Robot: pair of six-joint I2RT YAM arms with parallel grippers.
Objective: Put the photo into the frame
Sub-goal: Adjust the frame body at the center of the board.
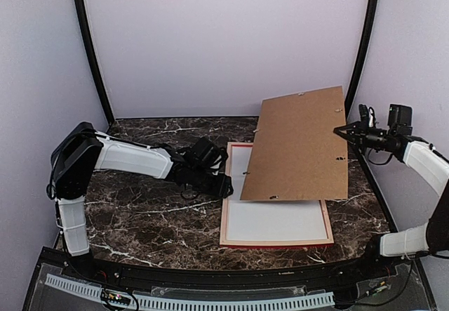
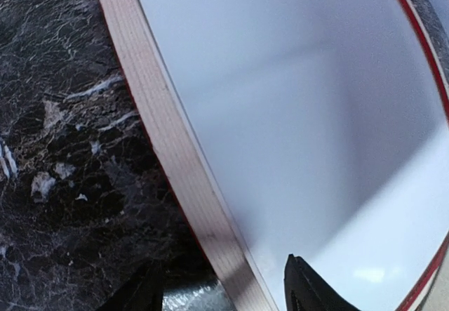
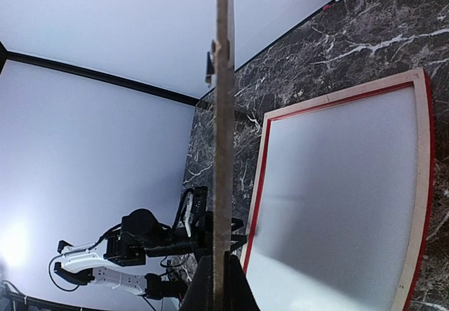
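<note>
Marble desk (image 1: 140,220): my left end effector (image 1: 225,186) hovers, jaws parted, astride the left rail of the frame (image 1: 277,243); right end effector (image 1: 341,130) clamps the brown board (image 1: 298,146) tilted above it.

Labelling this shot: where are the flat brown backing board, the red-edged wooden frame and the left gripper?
flat brown backing board (image 1: 298,146): top view, face centre.
red-edged wooden frame (image 2: 188,163): left wrist view, pale rail.
left gripper (image 2: 223,288): left wrist view, between fingertips.

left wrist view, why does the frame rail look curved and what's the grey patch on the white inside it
left wrist: wide-angle lens bows the frame rail; the grey patch is a soft shadow; top external: the board hanging over it likely casts that
</note>
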